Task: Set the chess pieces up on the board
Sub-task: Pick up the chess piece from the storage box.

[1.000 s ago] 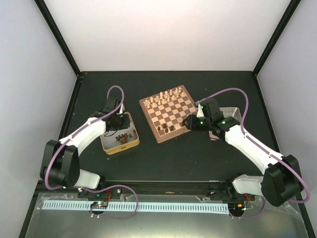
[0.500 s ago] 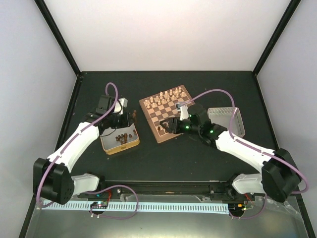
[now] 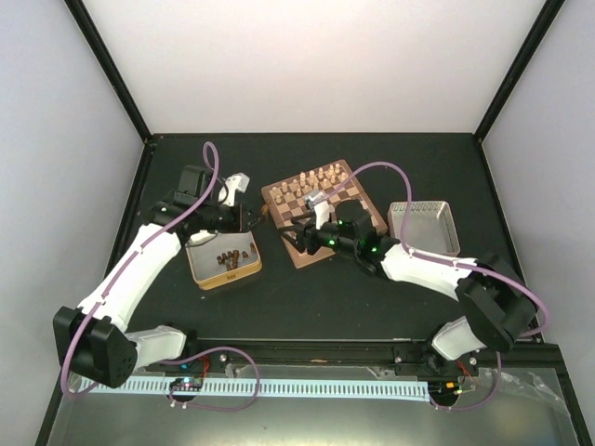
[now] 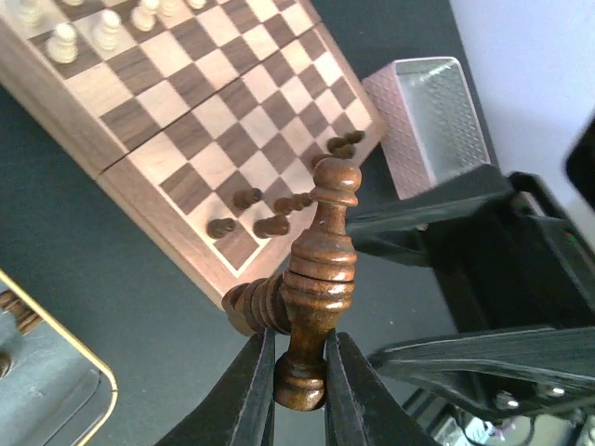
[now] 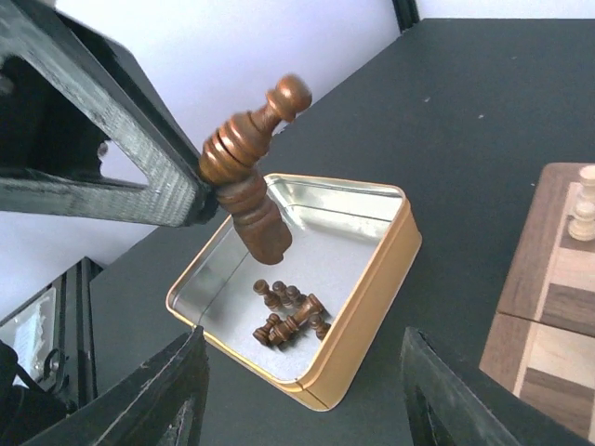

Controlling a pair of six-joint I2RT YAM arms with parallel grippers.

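My left gripper [image 3: 257, 216] is shut on the base of a dark-brown chess piece [image 4: 316, 269], held in the air just off the board's near-left corner. A second ribbed dark piece [image 4: 253, 304] sticks out sideways against it. The board [image 3: 337, 216] holds several dark pieces [image 4: 271, 225] on its near rows and cream pieces [image 4: 63, 42] on the far rows. My right gripper [image 3: 296, 233] is open and empty over the board's near-left edge, facing the held piece [image 5: 244, 172]. The gold tin [image 5: 372, 307] holds several more dark pieces [image 5: 290, 316].
The gold tin [image 3: 206, 276] sits left of the board, below my left arm. A pale metal tin [image 3: 423, 228] stands right of the board and also shows in the left wrist view [image 4: 428, 121]. My right gripper's black fingers [image 4: 483, 358] are close to the held piece.
My left gripper lifted out of the gold tin with the dark piece and moved right towards the board. My right gripper swung left across the board's near edge to face it.
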